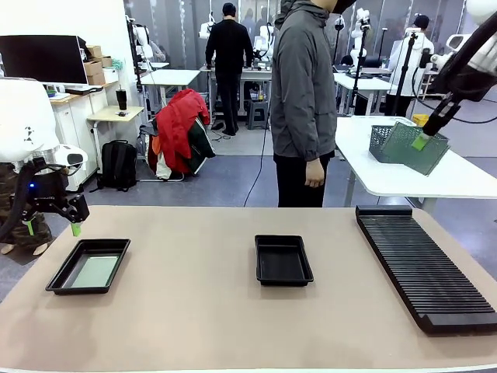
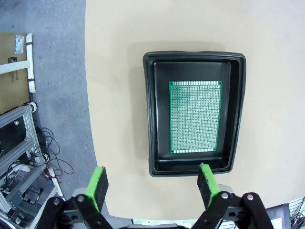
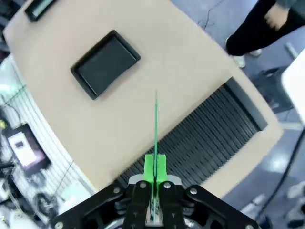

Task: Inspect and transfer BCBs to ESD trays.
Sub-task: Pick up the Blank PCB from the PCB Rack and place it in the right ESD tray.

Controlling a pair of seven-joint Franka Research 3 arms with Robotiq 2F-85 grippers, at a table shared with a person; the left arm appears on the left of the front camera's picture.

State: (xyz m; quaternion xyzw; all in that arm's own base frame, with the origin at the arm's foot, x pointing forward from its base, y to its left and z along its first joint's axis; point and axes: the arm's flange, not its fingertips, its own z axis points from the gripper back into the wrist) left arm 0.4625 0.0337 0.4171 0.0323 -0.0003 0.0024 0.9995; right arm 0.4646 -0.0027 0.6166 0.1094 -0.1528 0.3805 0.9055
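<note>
Worktop (image 1: 194, 318) laid out in a row, so let's start at the left. The left gripper (image 1: 53, 227) hangs just above the left ESD tray (image 2: 148, 114), jaws spread wide, holding nothing. In the left wrist view the first BCB (image 2: 195, 117) lies flat on that tray's floor, square to the walls and clear of the rim all round. That looks like a finished placement, and a released gripper standing off above fits that reading.

On to the middle: the second ESD tray (image 1: 283, 260) sits well apart from the first, its floor bare. That's my guess for the next board's home. Beyond it, at the far side, a person (image 1: 303, 93) stands with one hand hanging down, touching nothing.

Right of centre, the long ribbed rack (image 1: 423, 264) runs near to far. High at the far right, the right gripper (image 1: 422, 141) is clenched on the second BCB (image 1: 431, 158), pinched by one edge and lifted well clear of the worktop. I'd say it's held aloft so its faces can be inspected before it goes down.
</note>
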